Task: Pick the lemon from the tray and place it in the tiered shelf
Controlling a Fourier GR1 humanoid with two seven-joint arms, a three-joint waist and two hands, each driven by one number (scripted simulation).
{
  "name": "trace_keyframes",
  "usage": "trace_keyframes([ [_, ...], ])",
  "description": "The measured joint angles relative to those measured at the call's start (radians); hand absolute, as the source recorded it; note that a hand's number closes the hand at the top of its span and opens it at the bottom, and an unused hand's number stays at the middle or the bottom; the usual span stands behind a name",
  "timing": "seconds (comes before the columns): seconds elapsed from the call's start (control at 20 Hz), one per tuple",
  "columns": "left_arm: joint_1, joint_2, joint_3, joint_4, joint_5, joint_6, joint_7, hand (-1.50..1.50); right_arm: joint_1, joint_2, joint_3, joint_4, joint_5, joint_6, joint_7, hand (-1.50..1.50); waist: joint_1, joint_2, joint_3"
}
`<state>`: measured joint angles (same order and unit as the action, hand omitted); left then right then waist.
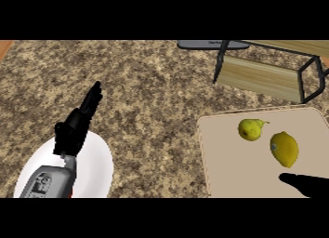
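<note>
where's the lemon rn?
Head view, right side: the lemon lies on the tray, just right of the pear, with the right hand close below it.

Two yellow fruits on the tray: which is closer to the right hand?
The lemon, the smooth oval one; the stemmed pear sits farther from the right hand.

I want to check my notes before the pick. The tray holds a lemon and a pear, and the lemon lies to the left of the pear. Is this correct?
Not quite. The tray does hold a lemon and a pear, but the head view shows the lemon to the right of the pear, not to the left, and a little nearer the robot.
</note>
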<state>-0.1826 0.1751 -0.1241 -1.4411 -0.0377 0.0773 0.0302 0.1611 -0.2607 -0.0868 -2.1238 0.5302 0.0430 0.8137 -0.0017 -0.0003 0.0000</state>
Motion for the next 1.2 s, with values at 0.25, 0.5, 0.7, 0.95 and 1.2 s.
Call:
trace_keyframes([
  [0.25,-0.01,-0.018,0.021,0.004,-0.019,-0.017,0.004,0.0,0.009,0.029,-0.009,0.029,0.027,0.021,-0.04,-1.5,-0.001,0.0,0.0],
  [0.5,0.015,-0.02,0.04,-0.02,-0.024,-0.039,-0.001,0.0,0.023,0.05,-0.016,0.057,0.056,0.035,-0.067,-1.5,0.0,0.0,0.0],
  [0.7,0.019,-0.03,0.055,-0.001,-0.037,-0.049,-0.02,0.0,0.001,0.066,-0.024,0.084,0.08,0.043,-0.072,-1.5,0.0,0.0,0.0],
  [0.95,0.009,-0.053,0.054,-0.015,-0.059,-0.052,0.006,0.0,-0.022,0.086,-0.03,0.146,0.116,0.035,-0.1,-1.5,0.0,0.0,0.0],
  [1.2,0.007,-0.065,0.071,0.035,-0.076,-0.058,-0.041,0.0,-0.049,0.098,-0.047,0.237,0.13,0.019,-0.152,-1.5,0.0,0.0,0.0],
])
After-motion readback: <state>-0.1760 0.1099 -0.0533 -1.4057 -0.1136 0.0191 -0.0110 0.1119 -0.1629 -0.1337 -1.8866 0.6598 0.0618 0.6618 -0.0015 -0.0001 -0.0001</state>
